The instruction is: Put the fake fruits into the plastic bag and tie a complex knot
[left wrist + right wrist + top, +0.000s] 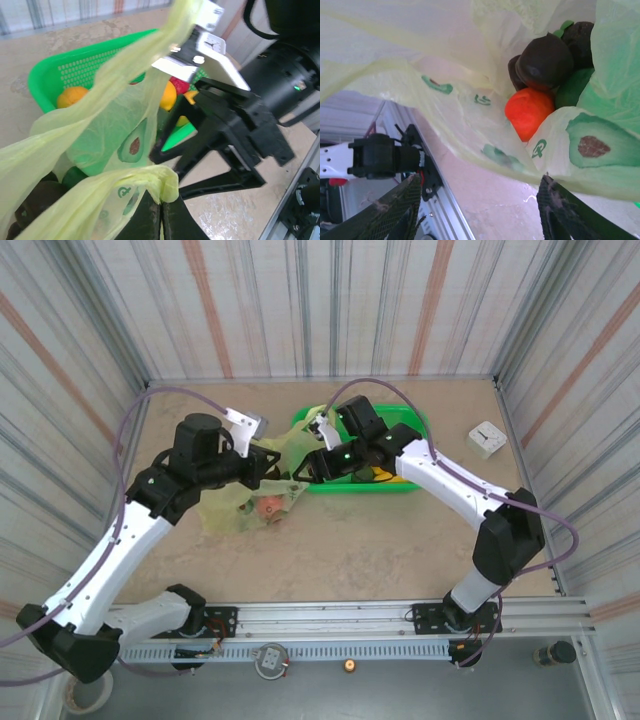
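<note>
The yellow-green plastic bag (232, 508) with avocado prints lies left of centre, its mouth lifted toward the basket. My left gripper (162, 202) is shut on a folded edge of the bag (125, 150). In the right wrist view my right gripper (480, 184) stands open just below the bag's rim (485, 145), with nothing between its fingers. Inside the bag lie an orange-red fruit (530, 112), dark brown fruits (545, 60) and a dark green one (572, 87). One right finger (175, 131) shows close beside the held edge.
The rigid green basket (410, 422) stands behind the grippers and holds an orange fruit (70, 96), a yellow one (169, 95) and a red one (179, 85). A small white square object (487, 438) sits at the far right. Striped walls enclose the table.
</note>
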Robot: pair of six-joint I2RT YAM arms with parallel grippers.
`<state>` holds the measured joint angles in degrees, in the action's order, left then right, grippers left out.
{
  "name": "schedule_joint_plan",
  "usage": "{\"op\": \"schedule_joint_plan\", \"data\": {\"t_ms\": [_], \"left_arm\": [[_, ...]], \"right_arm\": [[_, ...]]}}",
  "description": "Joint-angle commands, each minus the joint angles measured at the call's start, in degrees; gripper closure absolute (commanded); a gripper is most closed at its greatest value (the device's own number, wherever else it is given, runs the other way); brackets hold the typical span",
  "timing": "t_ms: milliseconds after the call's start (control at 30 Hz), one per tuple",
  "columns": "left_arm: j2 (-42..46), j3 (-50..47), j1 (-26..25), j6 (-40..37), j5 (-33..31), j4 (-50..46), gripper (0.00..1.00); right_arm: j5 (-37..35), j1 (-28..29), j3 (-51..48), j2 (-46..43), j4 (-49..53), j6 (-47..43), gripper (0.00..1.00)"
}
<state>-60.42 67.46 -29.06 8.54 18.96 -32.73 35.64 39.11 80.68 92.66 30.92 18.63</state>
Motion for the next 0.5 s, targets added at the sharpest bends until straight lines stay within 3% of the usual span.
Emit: {"op": "schedule_joint_plan", "data": {"t_ms": [0, 267, 467], "left_arm": [[1.68, -1.26, 2.07, 1.89, 3.00, 2.05, 1.00], [1.89, -2.69, 2.43, 2.19, 3.01, 2.89, 1.00], [2.78, -4.06, 2.52, 2.17, 5.97, 5.63, 1.00]], "right_arm": [[-0.61, -0.24, -0.58, -3.79, 3.51, -2.99, 0.39], [3.81, -0.86, -4.28, -9.39, 3.38, -3.05, 0.40], [-3.42, -4.42, -10.24, -17.81, 0.02, -0.47, 0.47]]}}
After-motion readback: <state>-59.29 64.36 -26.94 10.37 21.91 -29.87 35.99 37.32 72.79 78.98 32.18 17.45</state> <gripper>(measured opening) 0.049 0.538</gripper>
